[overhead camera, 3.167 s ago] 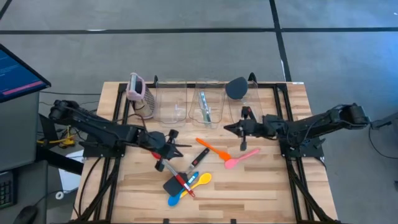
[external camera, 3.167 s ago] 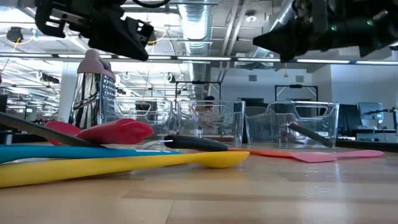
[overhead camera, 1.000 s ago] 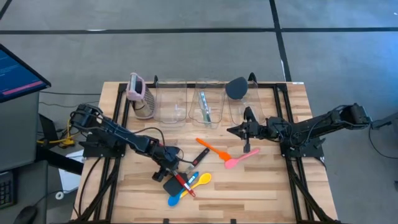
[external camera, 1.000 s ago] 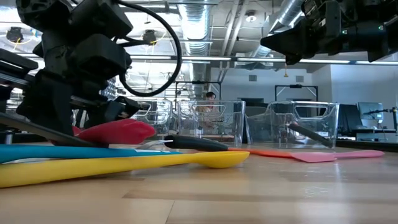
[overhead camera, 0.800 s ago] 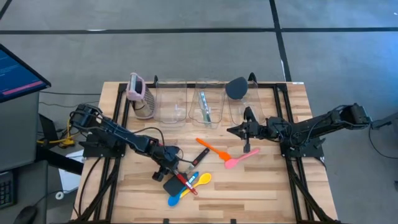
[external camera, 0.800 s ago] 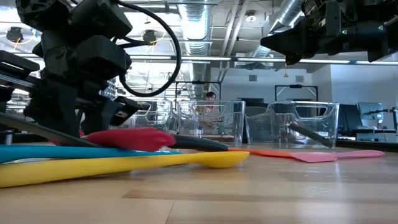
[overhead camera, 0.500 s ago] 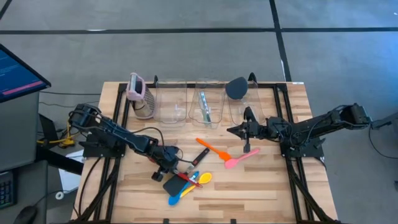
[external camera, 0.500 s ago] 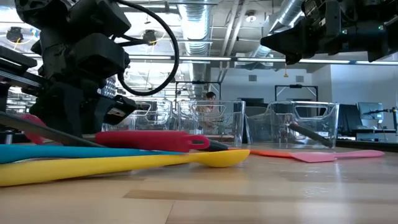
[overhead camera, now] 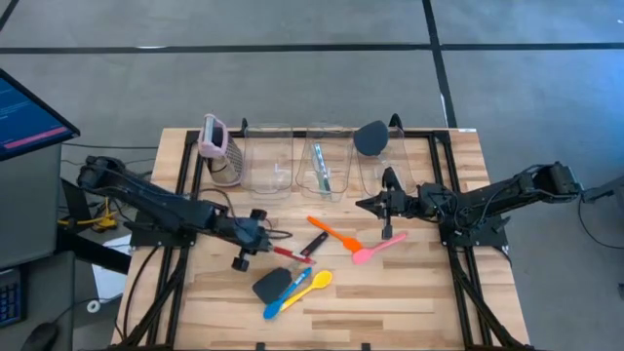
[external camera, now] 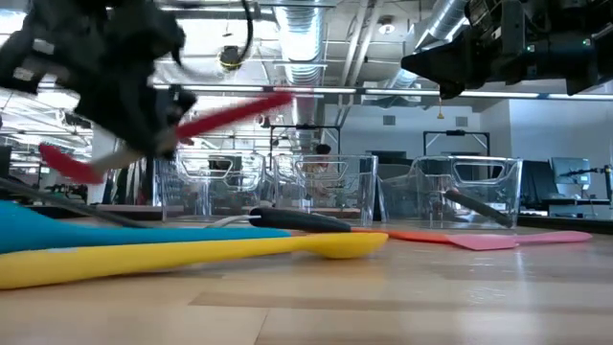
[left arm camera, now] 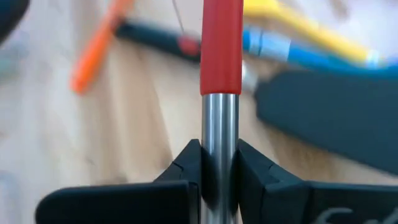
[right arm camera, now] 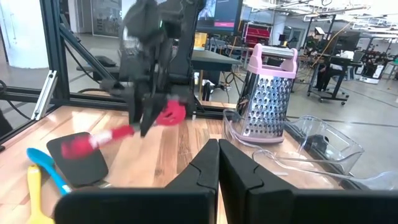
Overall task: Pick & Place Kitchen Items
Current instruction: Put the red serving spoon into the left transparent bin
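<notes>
left gripper (overhead camera: 261, 244) – jaws clamped on red-handled tool (overhead camera: 291, 253), now lifted off pile | right gripper (overhead camera: 387, 203) – closed, unmoved

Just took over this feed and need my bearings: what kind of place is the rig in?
Probably an open robotics lab or workshop: exposed ceiling ducts, more framed workstations with monitors behind the wooden table, and kitchen props like a metal grater.

- Three clear plastic bins (overhead camera: 267, 161) stood in a row.
- One pink-topped metal grater (overhead camera: 216, 148).
- Two spoons: one yellow (overhead camera: 310, 284), one blue (overhead camera: 285, 299).
- Three spatulas: black (overhead camera: 272, 285), orange (overhead camera: 334, 234), pink (overhead camera: 375, 248).
- One red-handled steel tool (overhead camera: 291, 253).
- Two dark robot arms.
</notes>
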`<control>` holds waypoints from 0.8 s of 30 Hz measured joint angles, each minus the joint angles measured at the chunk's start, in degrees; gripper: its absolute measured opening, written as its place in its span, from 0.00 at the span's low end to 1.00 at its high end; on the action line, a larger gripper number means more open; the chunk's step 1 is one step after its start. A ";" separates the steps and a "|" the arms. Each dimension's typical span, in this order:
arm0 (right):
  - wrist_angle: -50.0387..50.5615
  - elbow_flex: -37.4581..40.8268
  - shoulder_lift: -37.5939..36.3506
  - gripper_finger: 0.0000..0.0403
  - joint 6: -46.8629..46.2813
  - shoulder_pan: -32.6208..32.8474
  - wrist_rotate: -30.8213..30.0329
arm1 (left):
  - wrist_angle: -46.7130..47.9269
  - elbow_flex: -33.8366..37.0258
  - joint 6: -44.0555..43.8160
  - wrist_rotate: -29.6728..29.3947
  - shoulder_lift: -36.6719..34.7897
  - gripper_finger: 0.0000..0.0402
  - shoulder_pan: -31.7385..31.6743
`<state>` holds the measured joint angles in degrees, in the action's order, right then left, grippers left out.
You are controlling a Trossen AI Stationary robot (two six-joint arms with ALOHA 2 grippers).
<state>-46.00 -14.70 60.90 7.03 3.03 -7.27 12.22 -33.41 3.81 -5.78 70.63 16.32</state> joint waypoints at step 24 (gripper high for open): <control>-1.08 -0.02 0.00 0.00 0.57 -0.13 -0.03 | -39.21 -0.19 21.87 -20.49 -14.76 0.08 -3.65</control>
<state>-47.08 -14.72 60.90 7.60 2.90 -7.30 -27.00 -33.59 25.68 -26.27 55.88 12.66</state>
